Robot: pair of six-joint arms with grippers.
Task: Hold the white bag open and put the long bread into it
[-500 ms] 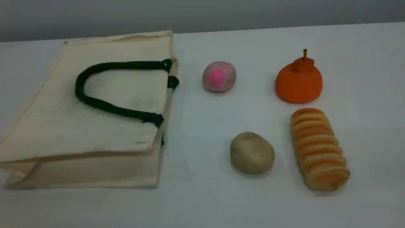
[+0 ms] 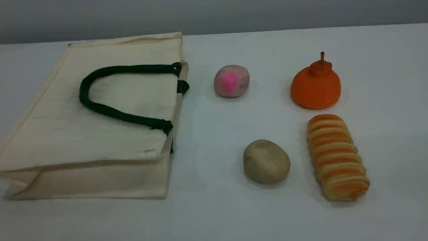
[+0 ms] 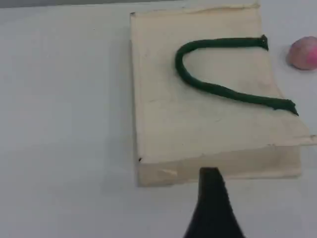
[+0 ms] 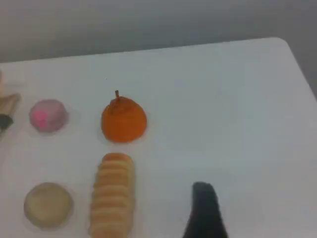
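The white bag (image 2: 100, 144) lies flat on the left of the table, its dark green handle (image 2: 83, 92) resting on top and its mouth facing right. The long bread (image 2: 336, 157) lies at the right front, well away from the bag. Neither arm shows in the scene view. In the left wrist view the bag (image 3: 198, 129) sits below and ahead of my left fingertip (image 3: 210, 181), which hovers near its bottom fold. In the right wrist view the long bread (image 4: 113, 196) lies left of my right fingertip (image 4: 204, 198). Neither fingertip holds or touches anything.
A pink-spotted ball (image 2: 231, 81) sits just right of the bag's mouth. An orange pumpkin-shaped thing (image 2: 316, 87) stands behind the bread. A round beige bun (image 2: 266, 161) lies left of the bread. The table's right corner (image 4: 282, 42) shows in the right wrist view.
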